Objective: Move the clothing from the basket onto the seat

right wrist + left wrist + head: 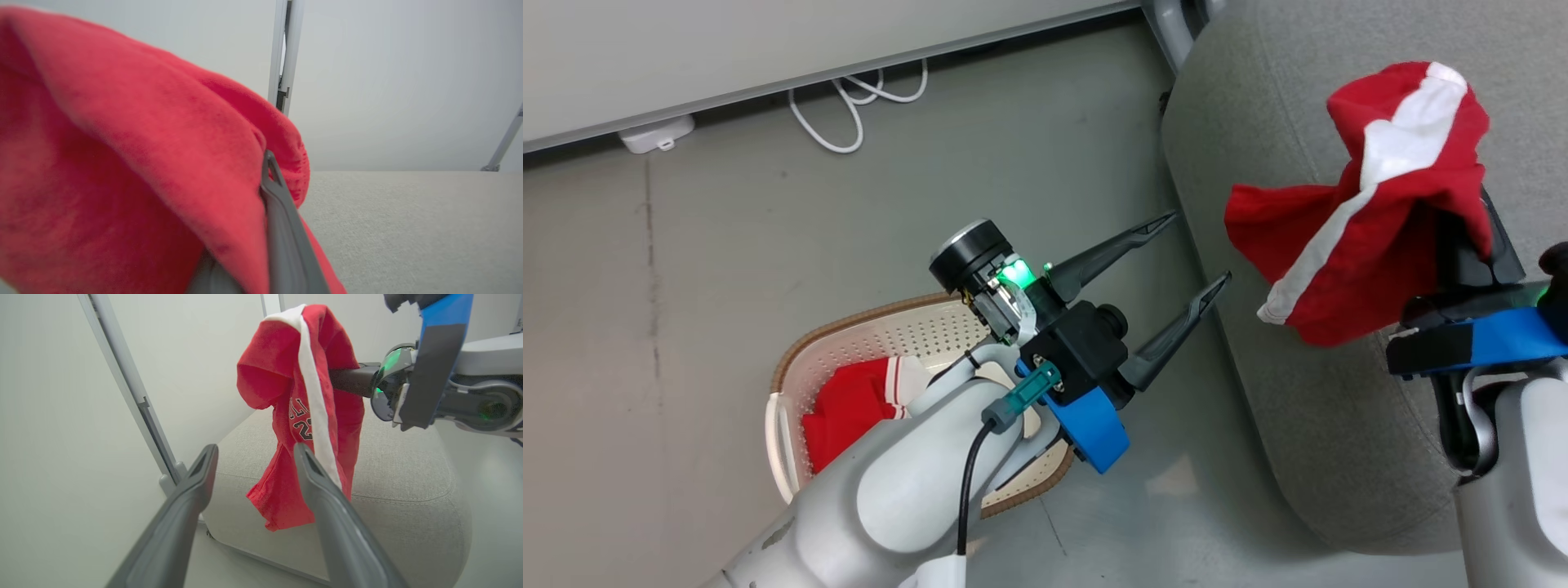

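One piece of the clothing (1388,204), red with a white stripe, hangs draped over my right gripper (266,167), which is shut on it above the grey seat (1258,163). In the left wrist view this garment (278,375) shows dark lettering and dangles over the seat (400,469). My left gripper (1199,247) is open and holds nothing; it hovers between the basket and the seat's edge, its fingers (204,473) aimed at the hanging garment. A second red garment (849,408) lies in the cream basket (792,351) on the floor, partly hidden by my left forearm.
A white cable (849,106) and a small white box (654,135) lie on the grey floor by the wall. A grey metal frame post (135,400) stands beside the seat. Bare floor runs between basket and seat.
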`<state>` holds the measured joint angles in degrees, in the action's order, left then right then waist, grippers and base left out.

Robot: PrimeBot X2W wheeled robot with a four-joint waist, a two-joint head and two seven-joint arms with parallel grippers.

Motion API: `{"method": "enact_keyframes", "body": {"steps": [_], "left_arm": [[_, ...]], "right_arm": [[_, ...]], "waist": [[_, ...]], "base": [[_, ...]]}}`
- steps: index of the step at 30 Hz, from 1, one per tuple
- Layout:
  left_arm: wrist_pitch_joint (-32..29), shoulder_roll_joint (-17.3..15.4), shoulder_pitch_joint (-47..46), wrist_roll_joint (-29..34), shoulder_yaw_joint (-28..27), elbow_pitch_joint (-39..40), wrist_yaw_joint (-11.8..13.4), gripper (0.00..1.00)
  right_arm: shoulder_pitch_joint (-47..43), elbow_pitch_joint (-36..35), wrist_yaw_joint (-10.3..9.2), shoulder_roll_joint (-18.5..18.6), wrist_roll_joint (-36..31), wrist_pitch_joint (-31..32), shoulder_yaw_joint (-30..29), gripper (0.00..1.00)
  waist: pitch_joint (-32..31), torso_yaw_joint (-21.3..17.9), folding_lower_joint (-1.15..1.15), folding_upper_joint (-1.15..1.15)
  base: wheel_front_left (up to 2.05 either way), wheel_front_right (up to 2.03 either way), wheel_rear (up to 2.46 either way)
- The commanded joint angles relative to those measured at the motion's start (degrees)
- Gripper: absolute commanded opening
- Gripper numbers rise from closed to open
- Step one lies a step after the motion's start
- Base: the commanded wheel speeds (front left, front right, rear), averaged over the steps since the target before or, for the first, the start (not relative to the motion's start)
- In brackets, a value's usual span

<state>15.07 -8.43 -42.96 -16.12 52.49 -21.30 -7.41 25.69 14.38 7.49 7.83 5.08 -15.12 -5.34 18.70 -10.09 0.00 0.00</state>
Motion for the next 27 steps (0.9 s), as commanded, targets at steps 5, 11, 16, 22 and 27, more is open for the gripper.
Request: {"method": "enact_keyframes", "body": {"steps": [5, 11, 16, 22, 27], "left_arm": [[0.16, -0.45, 1.19, -0.04, 2.4, 0.48, -0.09, 1.0], [0.16, -0.64, 1.87, -0.28, 2.76, 0.75, -0.09, 1.0], [0.16, -1.13, 1.55, 0.05, 1.87, 1.55, -0.09, 1.0], [0.15, -2.46, -0.38, 1.21, -0.34, 3.46, -0.09, 1.0], [0.15, -4.72, -3.41, 2.55, -2.11, 5.58, -0.09, 1.0]], "right_arm": [[-4.13, -3.44, 0.01, -1.46, -0.59, -0.06, -4.4, 0.0], [-6.46, -5.22, 0.01, -2.66, -0.69, -0.05, -6.33, 0.0], [-4.81, -6.53, 0.01, -3.46, -1.1, -0.06, -6.67, 0.0], [1.37, -8.23, 0.01, -3.2, -1.33, -0.05, -8.13, 0.0], [12.27, -10.0, 0.01, -0.34, -0.92, -0.05, -12.38, 0.0]], "waist": [[1.6, -2.98, 0.0, 0.0], [1.56, -3.92, 0.0, 0.0], [2.17, -4.71, 0.0, 0.0], [6.14, -4.95, 0.0, 0.0], [12.61, -4.38, 0.0, 0.0]], "base": [[0.0, 0.0, 0.0], [0.0, 0.0, 0.0], [0.0, 0.0, 0.0], [0.0, 0.0, 0.0], [0.0, 0.0, 0.0]]}}
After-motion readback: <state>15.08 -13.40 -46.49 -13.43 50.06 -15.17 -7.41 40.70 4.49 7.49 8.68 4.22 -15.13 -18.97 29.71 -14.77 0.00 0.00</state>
